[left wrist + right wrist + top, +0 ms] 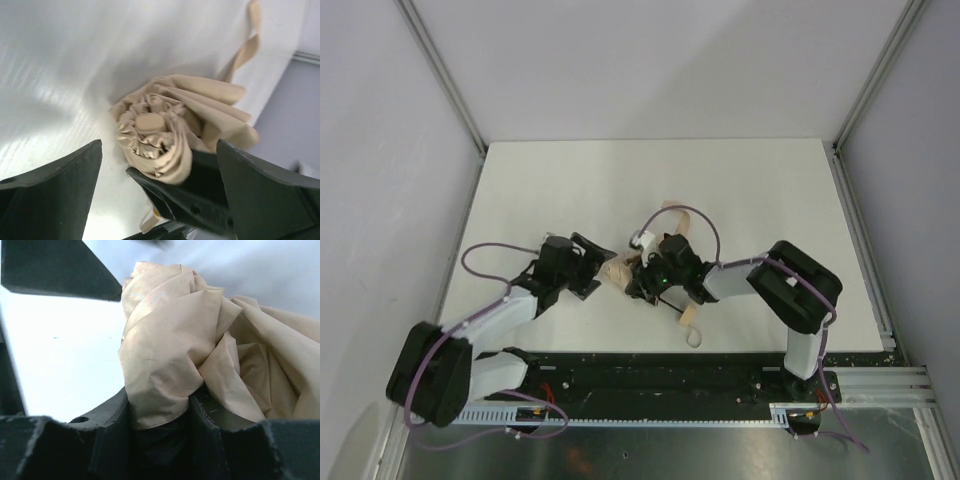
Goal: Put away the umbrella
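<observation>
The umbrella (pixel 618 272) is a bunched beige bundle in the middle of the white table. Its tan strap (pixel 678 214) curls away behind, and its pale handle (pixel 683 316) with cord loop points toward the near edge. My right gripper (pixel 645 277) is shut on the fabric; the right wrist view shows the cloth (pixel 165 340) pinched between my right gripper (pixel 160 410) jaws. My left gripper (pixel 588 266) is open, facing the bundle's gathered end (pixel 150 127). In the left wrist view my left gripper (pixel 159 147) has spread fingers (pixel 50 195) that do not touch the fabric.
The right gripper's black finger (pixel 195 197) lies between my left fingers under the bundle. A left finger (pixel 60 270) shows at the top left of the right wrist view. A small white piece (pixel 641 238) sits beside the right wrist. Grey walls and metal rails (pixel 860 240) bound the table.
</observation>
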Available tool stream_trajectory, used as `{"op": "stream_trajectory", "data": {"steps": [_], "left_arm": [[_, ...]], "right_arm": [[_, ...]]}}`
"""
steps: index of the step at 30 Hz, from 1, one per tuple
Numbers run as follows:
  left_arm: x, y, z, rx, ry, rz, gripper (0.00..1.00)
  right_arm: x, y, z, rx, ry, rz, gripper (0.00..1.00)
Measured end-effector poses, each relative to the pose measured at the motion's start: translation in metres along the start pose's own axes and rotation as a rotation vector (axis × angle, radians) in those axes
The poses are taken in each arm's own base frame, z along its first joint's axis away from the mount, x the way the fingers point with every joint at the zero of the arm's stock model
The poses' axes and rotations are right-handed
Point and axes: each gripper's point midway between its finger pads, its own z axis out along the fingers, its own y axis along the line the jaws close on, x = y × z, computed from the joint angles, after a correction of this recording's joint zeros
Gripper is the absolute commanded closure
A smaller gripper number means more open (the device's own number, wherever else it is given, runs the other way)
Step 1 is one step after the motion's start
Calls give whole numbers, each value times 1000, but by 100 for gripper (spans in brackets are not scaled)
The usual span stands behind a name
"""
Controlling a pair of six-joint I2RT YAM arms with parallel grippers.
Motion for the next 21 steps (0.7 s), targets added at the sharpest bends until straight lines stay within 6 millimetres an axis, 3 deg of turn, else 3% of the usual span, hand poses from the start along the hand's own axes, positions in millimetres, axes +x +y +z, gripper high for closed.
{"op": "stream_trajectory", "data": {"steps": [5, 8, 15, 21], "left_arm": [[-11, -21, -28, 124, -50, 9, 1], [-8, -19, -32, 140, -38, 4, 0], [21, -2, -12, 76, 68, -21, 1], [48, 10, 9, 22, 147, -37, 1]], "right_arm": [[-2, -3, -5, -299, -26, 206, 100], [-1, -3, -7, -421, -35, 316, 100], [1, 3, -9, -552, -13, 510, 100], [0, 3, -8, -557, 13, 557, 100]]}}
